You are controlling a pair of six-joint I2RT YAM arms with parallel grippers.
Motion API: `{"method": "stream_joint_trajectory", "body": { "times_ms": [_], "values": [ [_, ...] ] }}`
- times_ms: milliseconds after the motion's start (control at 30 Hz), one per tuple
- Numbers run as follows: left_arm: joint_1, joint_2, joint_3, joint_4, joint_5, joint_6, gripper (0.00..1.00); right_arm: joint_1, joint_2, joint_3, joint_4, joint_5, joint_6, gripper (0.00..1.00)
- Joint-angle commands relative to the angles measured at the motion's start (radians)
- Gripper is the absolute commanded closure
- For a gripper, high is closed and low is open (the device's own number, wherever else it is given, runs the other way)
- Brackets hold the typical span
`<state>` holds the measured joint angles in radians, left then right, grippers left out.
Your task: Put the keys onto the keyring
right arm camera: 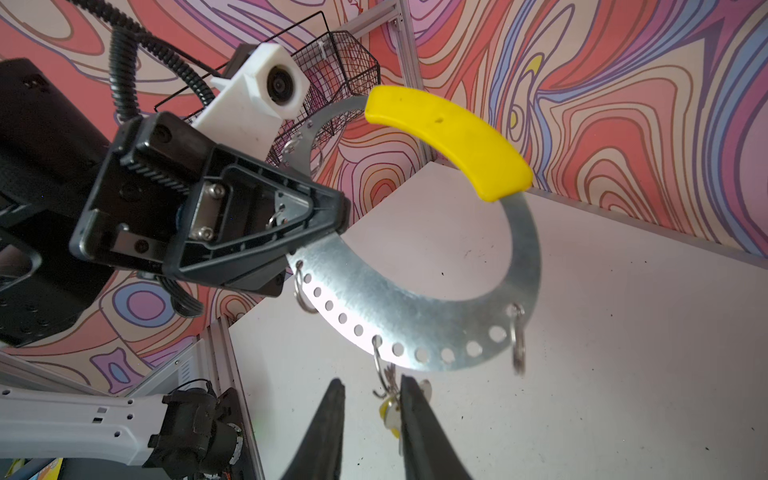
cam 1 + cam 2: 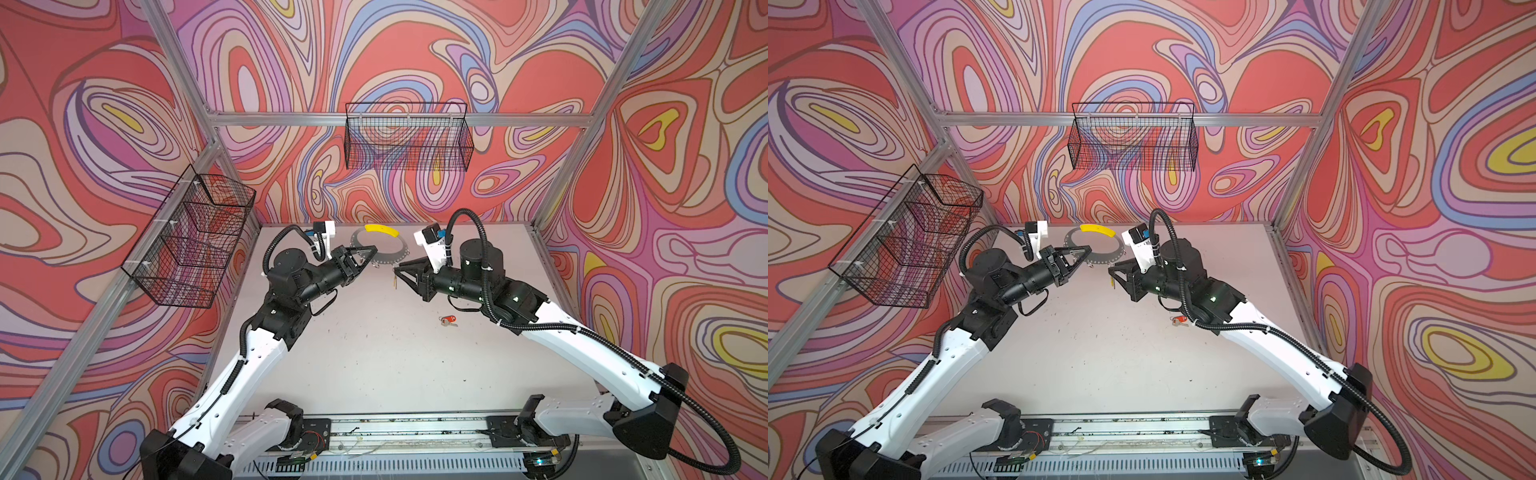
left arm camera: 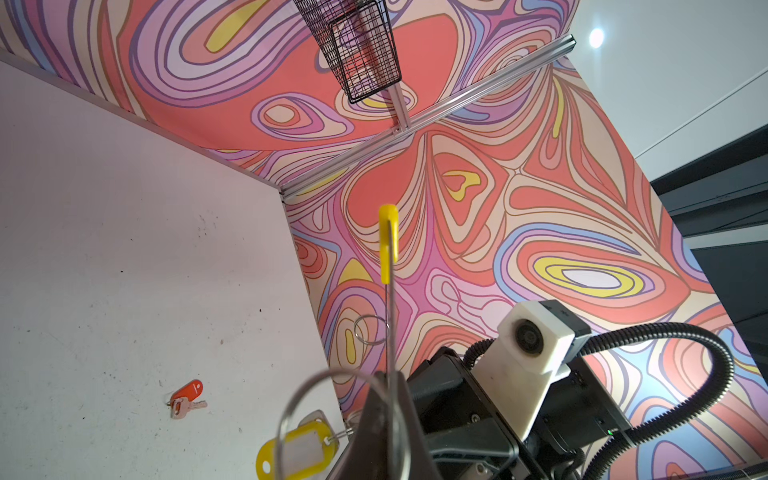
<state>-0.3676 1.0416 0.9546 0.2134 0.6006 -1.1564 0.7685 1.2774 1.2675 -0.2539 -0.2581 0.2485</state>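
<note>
**Keyring held nearly flat, yellow-tag key at its near rim**

In both top views the bench (image 2: 374, 365) fills the lower middle of the frame. The red-tag key (image 2: 448, 320) lies flat on it, right of centre, near the right arm and well apart from the other task things. The left wrist view also catches this key, low on the left. The right wrist view does not.

Farther up, the two grippers meet mid-frame. The left gripper (image 2: 370, 251) is clenched on the rim of the keyring (image 2: 390, 259) and holds it nearly flat with its yellow arc (image 2: 381, 229) toward the back wall. The right gripper (image 2: 397, 270) points at the ring's near rim, and the yellow-tag key (image 2: 395, 283) dangles just below its tip. From above, the gap between its fingers cannot be judged.

The right wrist view settles that. The fingers (image 1: 419, 424) stand apart, released, at the bottom edge, and the yellow-tag key hangs in the gap against one of them. It is just beneath a split ring (image 1: 378, 361), but whether it is threaded on cannot be told. This view best shows the keyring's flat face and its row of holes. The left wrist view sees the ring as a thin upright line.

Farthest off, one wire basket (image 2: 409, 141) hangs on the back wall and another (image 2: 191, 241) on the wall at the left of the frame.
</note>
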Motion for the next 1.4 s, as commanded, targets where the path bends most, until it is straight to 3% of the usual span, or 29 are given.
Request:
{"method": "stream_joint_trajectory", "body": {
  "times_ms": [0, 833, 1133, 1367],
  "values": [
    [-0.004, -0.011, 0.035, 0.016, -0.002, -0.006, 1.00, 0.005, -0.027, -0.023, 0.023, 0.028, 0.008, 0.75],
    [-0.004, -0.030, 0.013, 0.006, -0.005, -0.001, 1.00, 0.005, 0.016, -0.007, 0.143, -0.023, 0.044, 0.86],
    [-0.004, -0.037, 0.003, -0.028, -0.005, 0.012, 1.00, 0.005, 0.025, -0.005, 0.138, -0.008, 0.069, 1.00],
    [-0.004, -0.036, -0.002, -0.117, -0.017, 0.086, 1.00, 0.005, 0.023, 0.019, 0.032, 0.049, 0.115, 1.00]
  ]
}}
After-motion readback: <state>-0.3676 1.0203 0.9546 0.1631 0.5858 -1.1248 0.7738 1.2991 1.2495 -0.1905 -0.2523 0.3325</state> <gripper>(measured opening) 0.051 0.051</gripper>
